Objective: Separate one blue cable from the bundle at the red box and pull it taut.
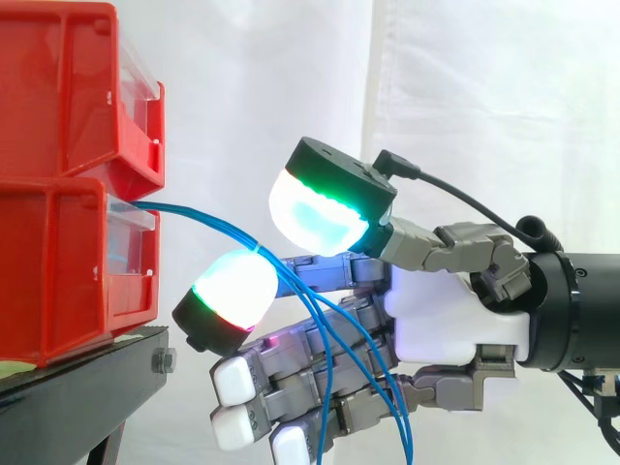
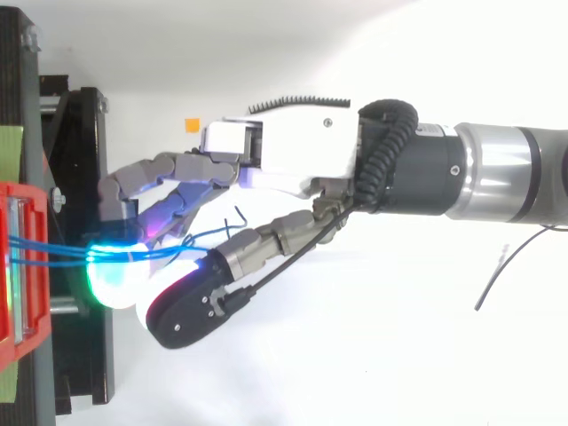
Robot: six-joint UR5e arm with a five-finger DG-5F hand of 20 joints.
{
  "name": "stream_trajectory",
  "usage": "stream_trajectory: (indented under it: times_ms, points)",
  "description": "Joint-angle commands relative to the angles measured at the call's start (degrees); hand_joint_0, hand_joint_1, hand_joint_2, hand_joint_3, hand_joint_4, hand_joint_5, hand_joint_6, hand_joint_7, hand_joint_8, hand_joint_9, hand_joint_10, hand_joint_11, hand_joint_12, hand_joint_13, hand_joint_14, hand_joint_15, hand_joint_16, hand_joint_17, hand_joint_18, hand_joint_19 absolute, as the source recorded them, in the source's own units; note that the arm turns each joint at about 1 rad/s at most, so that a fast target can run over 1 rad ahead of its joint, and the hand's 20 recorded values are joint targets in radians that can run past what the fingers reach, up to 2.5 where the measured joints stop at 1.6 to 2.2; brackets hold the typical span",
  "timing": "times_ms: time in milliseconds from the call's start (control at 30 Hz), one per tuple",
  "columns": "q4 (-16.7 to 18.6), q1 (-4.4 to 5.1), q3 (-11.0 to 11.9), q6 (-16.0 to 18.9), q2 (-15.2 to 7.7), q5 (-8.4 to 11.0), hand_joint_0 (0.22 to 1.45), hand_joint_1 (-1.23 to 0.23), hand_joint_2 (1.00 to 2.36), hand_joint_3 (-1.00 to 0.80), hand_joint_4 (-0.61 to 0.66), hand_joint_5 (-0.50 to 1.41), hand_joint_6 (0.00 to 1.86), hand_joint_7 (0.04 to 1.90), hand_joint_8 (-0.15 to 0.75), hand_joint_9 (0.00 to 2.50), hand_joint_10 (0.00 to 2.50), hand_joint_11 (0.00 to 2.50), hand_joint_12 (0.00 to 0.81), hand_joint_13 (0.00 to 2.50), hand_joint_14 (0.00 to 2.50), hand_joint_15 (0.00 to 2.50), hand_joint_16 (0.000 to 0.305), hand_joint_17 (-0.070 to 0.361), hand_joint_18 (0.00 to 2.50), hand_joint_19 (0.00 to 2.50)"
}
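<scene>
Side view: hand comes in level from the right, palm facing the bins, just short of the lower red bin. Thumb is up top, its pad glowing green and cyan. One finger reaches forward under it, pad green over red, near the bin front but not touching. Blue cables leave the lower bin's front as a bundle, arc right and pass between those two pads. Hand looks closed on the bundle in a thumb-and-finger pinch: several strands, none split off. Past the pinch the strands fan out and hang slack down across the other fingers, which are half bent lower down with white pads. An upper red bin is stacked on the lower one, both on the black stand.

Top view: arm enters from the right and the wrist is straight. Cables run from the bin over the green pad and end in loose curls under the hand.
</scene>
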Motion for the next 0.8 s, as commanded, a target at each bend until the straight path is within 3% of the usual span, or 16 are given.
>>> stream_trajectory:
  times_ms: [0,233,767]
  points:
    - [0.06,-0.41,0.01,-0.59,0.0,-0.08,0.55,-0.56,1.0,-0.5,0.13,-0.13,0.5,1.29,0.286,0.7,0.02,0.64,0.361,0.64,0.02,0.53,0.052,0.116,0.58,0.69]
    - [0.33,-0.5,0.01,-2.62,0.0,-0.08,0.55,-0.56,1.0,-0.5,0.14,-0.13,0.5,1.28,0.286,0.71,0.02,0.64,0.364,0.66,0.02,0.53,0.052,0.117,0.59,0.69]
    - [0.15,-0.59,0.98,-2.62,0.0,-0.52,0.56,-0.57,1.0,-0.5,0.14,-0.12,0.51,1.31,0.29,0.73,0.02,0.64,0.359,0.69,0.02,0.55,0.051,0.116,0.61,0.69]
